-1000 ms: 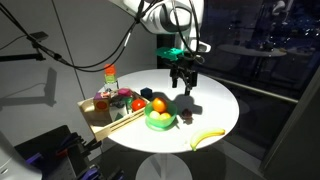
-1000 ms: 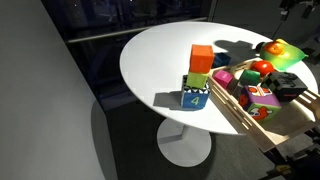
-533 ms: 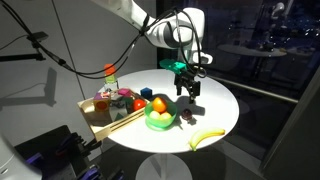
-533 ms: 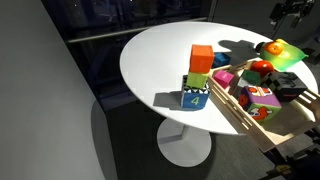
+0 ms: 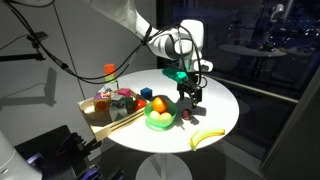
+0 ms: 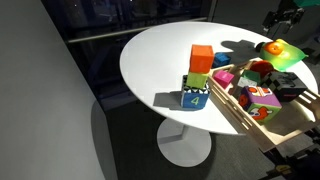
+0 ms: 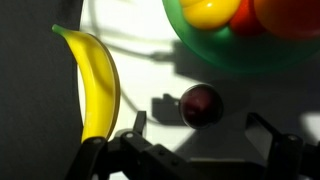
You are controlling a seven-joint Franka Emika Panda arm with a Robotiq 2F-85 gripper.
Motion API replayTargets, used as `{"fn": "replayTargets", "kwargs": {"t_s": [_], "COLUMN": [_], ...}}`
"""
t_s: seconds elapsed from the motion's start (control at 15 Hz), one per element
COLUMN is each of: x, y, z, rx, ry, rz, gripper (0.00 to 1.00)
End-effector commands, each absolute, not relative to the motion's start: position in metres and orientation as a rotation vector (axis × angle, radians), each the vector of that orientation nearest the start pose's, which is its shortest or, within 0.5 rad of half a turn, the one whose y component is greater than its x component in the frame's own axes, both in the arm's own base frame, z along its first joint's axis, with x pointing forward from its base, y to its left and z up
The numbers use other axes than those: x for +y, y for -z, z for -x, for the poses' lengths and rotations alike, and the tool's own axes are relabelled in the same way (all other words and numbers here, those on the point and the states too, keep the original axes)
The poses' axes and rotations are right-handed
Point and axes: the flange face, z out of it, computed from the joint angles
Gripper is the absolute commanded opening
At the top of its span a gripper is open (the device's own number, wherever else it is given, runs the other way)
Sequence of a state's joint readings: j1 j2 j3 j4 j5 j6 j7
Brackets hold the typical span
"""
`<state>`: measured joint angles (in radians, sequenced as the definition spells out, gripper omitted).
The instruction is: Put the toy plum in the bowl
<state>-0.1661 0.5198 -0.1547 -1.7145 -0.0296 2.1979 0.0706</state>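
The toy plum (image 7: 200, 104) is a small dark maroon ball on the white table, just below the lime-green bowl (image 7: 215, 55) in the wrist view. My gripper (image 7: 200, 135) is open above it, one finger on each side, not touching it. In an exterior view the gripper (image 5: 190, 97) hangs over the table just right of the bowl (image 5: 160, 120), and the plum (image 5: 187, 117) is a dark spot under it. The bowl holds an orange fruit (image 5: 158, 105) and a yellow one.
A yellow banana (image 7: 95, 80) lies left of the plum in the wrist view, and near the table's front edge in an exterior view (image 5: 206, 138). A wooden tray of coloured blocks (image 5: 112, 108) sits beside the bowl. Stacked blocks (image 6: 199, 75) stand on the table.
My gripper has moved down and toward the front of the table, closer to the plum beside the bowl. It stays open.
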Motion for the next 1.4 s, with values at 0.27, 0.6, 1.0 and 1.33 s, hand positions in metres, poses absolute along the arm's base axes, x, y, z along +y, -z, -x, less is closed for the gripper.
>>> {"fn": "replayTargets", "kwargs": {"t_s": [0.27, 0.6, 1.0, 1.33], "x": [-0.204, -0.204, -0.207, -0.211], "y": [-0.267, -0.252, -0.237, -0.225], "z": [-0.647, -0.646, -0.646, -0.646], "rx": [0.605, 0.604, 0.606, 0.620], "ry": [0.003, -0.002, -0.017, -0.010], "rz": [3.191, 3.204, 3.209, 3.220], "gripper": [1.00, 1.00, 1.00, 0.75]}}
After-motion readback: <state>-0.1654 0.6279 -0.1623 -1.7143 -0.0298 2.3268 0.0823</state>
